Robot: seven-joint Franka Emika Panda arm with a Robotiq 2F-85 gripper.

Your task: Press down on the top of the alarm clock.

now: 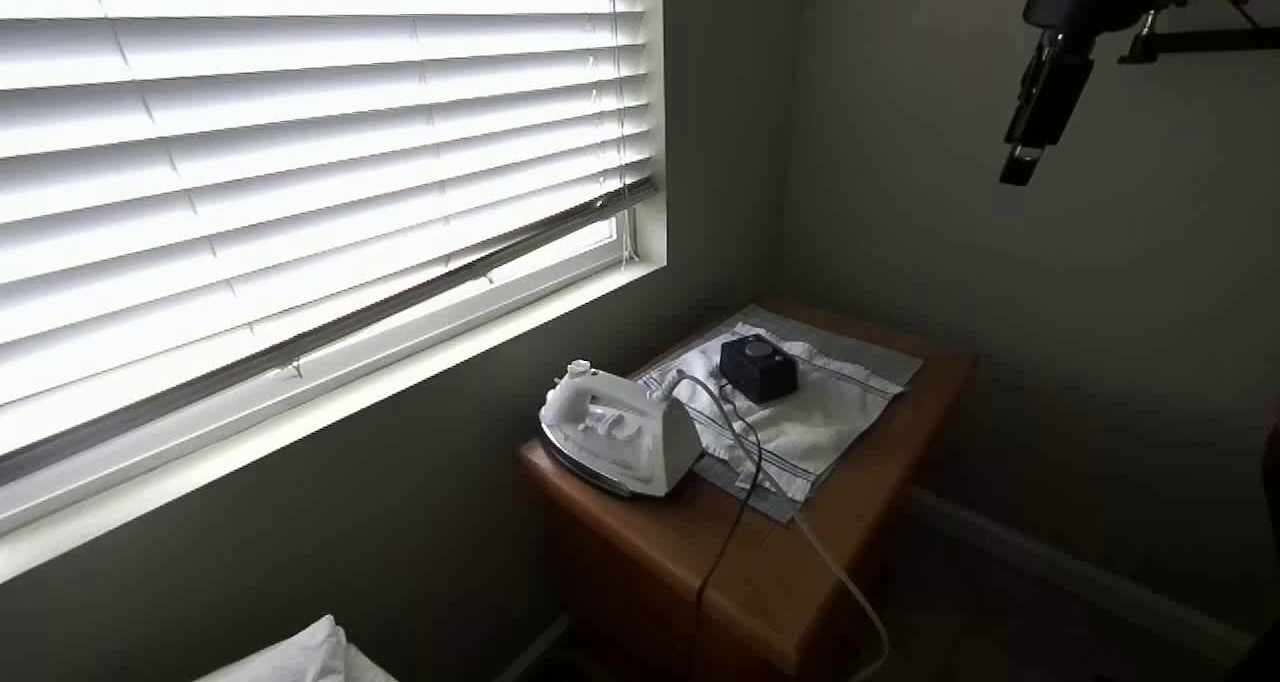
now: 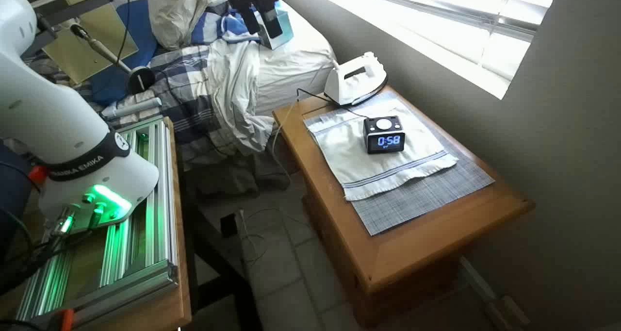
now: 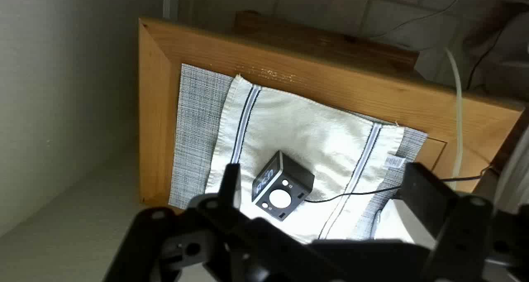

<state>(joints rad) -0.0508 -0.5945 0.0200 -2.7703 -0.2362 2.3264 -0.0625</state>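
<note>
"How's the claw point(image 3: 323, 185)?"

"Spread wide, holding nothing. The alarm clock point(image 3: 283, 185) sits well below it, untouched."

"Which step, then?"

"The approach, I'd judge. Next: shut it, centre over the clock's top, lower, press."

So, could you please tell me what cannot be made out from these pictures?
Alarm clock, in an exterior view: its front faces away, hidden by its own body.
Iron, wrist view: largely hidden behind the gripper.
Pale cord, in an exterior view: the bottom edge cuts off its far end.
Towel label, wrist view: the print is too small to read.
</note>
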